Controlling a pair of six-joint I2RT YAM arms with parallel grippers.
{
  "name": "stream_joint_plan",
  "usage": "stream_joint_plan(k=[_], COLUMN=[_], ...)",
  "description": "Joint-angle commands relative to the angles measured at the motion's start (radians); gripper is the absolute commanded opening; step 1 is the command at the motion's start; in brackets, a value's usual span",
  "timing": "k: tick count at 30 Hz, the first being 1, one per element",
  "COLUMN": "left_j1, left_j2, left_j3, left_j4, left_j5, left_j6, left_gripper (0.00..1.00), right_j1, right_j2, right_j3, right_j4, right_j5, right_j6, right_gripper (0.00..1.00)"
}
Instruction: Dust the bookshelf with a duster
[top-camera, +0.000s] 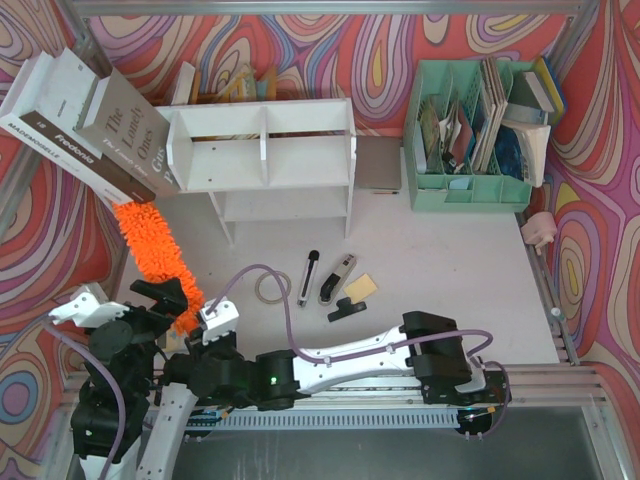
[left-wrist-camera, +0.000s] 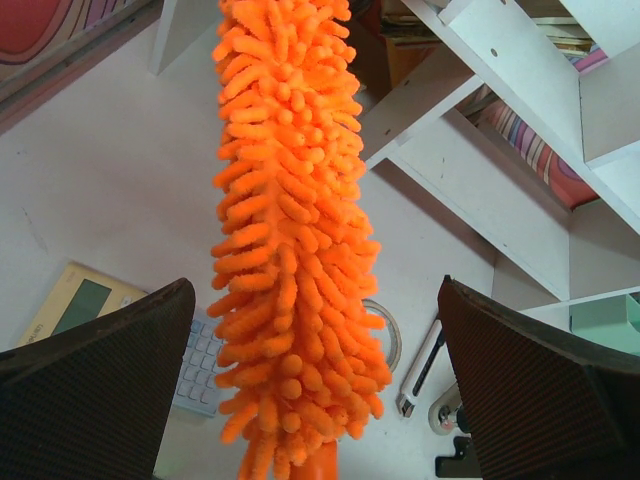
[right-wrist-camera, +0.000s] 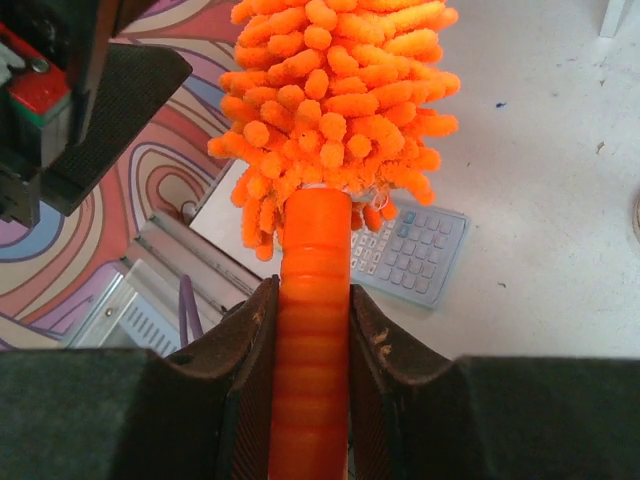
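The orange fluffy duster (top-camera: 150, 245) lies slanted at the left, its tip near the books and left of the white bookshelf (top-camera: 262, 145). My right gripper (top-camera: 207, 325) is shut on its ribbed orange handle (right-wrist-camera: 312, 350), with the jaws tight on both sides in the right wrist view (right-wrist-camera: 313, 290). My left gripper (top-camera: 175, 298) is open, its two fingers wide apart either side of the shaggy head (left-wrist-camera: 290, 200) without pressing it (left-wrist-camera: 315, 300). The bookshelf also shows in the left wrist view (left-wrist-camera: 500, 160), beyond the duster.
Stacked books (top-camera: 90, 125) lean at the back left against the shelf. A mint-green organizer (top-camera: 475, 130) stands at the back right. A tape ring (top-camera: 270, 288), box cutter (top-camera: 308, 278), utility knife (top-camera: 335, 280) and yellow note (top-camera: 362, 287) lie mid-table. A calculator (right-wrist-camera: 410, 250) lies under the duster.
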Motion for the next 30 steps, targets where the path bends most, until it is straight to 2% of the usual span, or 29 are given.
stream_joint_plan(k=[1, 4, 9, 15, 19, 24, 26, 30], left_j1=[0.005, 0.005, 0.005, 0.005, 0.005, 0.005, 0.005, 0.005], left_j2=[-0.011, -0.008, -0.003, -0.002, 0.002, 0.004, 0.004, 0.006], left_j3=[-0.003, -0.005, -0.005, -0.005, -0.005, -0.005, -0.005, -0.005], left_j4=[-0.004, -0.002, 0.001, 0.001, 0.001, 0.001, 0.001, 0.001], left_j5=[-0.007, -0.001, 0.004, 0.007, 0.008, 0.007, 0.007, 0.010], left_j6=[-0.002, -0.002, 0.001, 0.000, 0.000, 0.001, 0.000, 0.002], left_gripper=[0.98, 0.98, 0.98, 0.98, 0.98, 0.98, 0.98, 0.98], right_j1=[0.004, 0.004, 0.004, 0.004, 0.004, 0.003, 0.004, 0.003], right_j2=[0.026, -0.015, -0.136, -0.188, -0.156, -0.103, -0.076, -0.063], right_j3=[0.078, 0.025, -0.114, -0.158, -0.133, -0.121, -0.088, -0.064], right_j4=[0.062, 0.032, -0.098, -0.272, -0.248, 0.051, 0.064, 0.034], right_j5=[-0.030, 0.051, 0.212, 0.299, 0.267, 0.088, 0.039, 0.052], right_j6=[-0.055, 0.016, 0.248, 0.470, 0.438, 0.125, 0.089, 0.111], right_gripper=[0.00, 0.00, 0.00, 0.00, 0.00, 0.00, 0.00, 0.00])
